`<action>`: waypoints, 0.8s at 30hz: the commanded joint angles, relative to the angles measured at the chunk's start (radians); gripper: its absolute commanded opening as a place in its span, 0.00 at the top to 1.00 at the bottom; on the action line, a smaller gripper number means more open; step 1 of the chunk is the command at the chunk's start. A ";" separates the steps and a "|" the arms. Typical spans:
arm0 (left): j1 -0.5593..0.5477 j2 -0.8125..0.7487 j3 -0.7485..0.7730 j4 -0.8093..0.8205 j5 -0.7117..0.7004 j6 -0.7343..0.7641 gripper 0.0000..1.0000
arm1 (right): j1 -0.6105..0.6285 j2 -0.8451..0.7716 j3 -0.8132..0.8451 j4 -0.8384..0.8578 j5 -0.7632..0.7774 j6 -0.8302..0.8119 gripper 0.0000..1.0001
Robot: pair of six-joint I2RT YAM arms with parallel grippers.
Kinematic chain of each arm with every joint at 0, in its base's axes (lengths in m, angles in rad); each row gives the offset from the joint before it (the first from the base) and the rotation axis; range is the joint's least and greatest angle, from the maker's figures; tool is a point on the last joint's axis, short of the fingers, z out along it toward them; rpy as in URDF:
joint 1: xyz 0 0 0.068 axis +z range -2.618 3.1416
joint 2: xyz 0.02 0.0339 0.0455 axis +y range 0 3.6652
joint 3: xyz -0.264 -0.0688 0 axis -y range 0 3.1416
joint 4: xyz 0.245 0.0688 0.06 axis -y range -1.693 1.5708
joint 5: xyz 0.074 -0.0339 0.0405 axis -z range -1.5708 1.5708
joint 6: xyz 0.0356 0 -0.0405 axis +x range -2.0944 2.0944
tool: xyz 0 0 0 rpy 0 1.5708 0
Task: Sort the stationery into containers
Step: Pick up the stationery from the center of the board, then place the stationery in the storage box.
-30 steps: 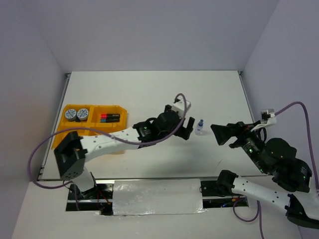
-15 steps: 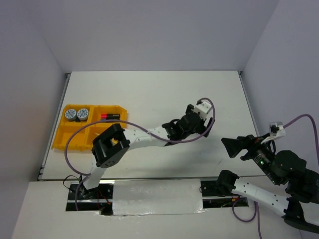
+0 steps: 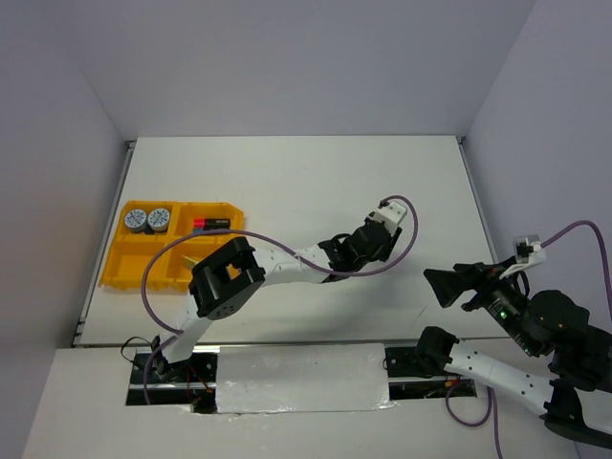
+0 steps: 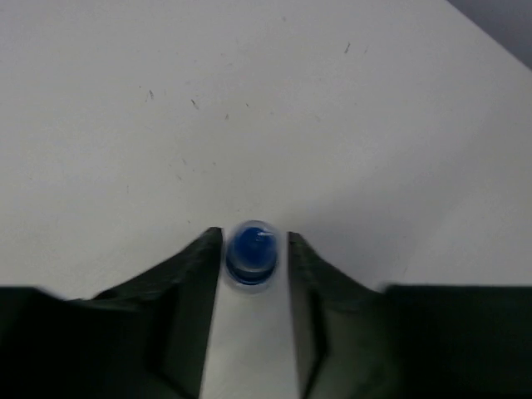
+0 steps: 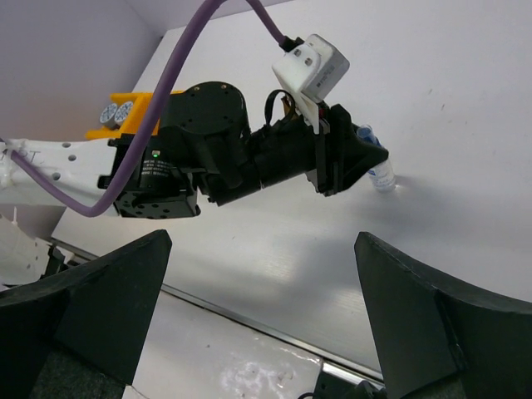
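On the counter [image 3: 287, 172], well apart from the yellow tray [image 3: 129, 263], the small blue-capped bottle [image 4: 251, 253] is standing upright between the fingers of my left hand [image 4: 253, 239], which is sitting half open; I cannot tell if it is touching the cap. I am judging this the pick, which is calling next for a firm pinch and a lift toward the tray. My right hand [image 5: 262, 283] is hanging wide open, empty.

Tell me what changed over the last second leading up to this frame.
The left gripper swung rightward out to the small blue-capped bottle, and its jaws narrowed to stand on either side of it; whether they are pinching it yet is unclear. The right gripper drew back to the right and nearer its base, jaws wide open. The yellow tray, its two tins and the markers stayed put.
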 commanded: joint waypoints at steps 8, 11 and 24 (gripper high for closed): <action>0.009 -0.020 -0.007 0.037 -0.026 0.012 1.00 | 0.002 -0.024 -0.002 0.024 -0.006 -0.043 0.00; 0.010 -0.133 -0.078 0.033 -0.106 0.012 1.00 | 0.001 -0.030 -0.007 0.046 -0.004 -0.054 0.00; 0.222 -0.557 0.184 -1.340 -0.723 -0.653 1.00 | 0.002 0.036 -0.036 0.155 -0.081 -0.105 0.00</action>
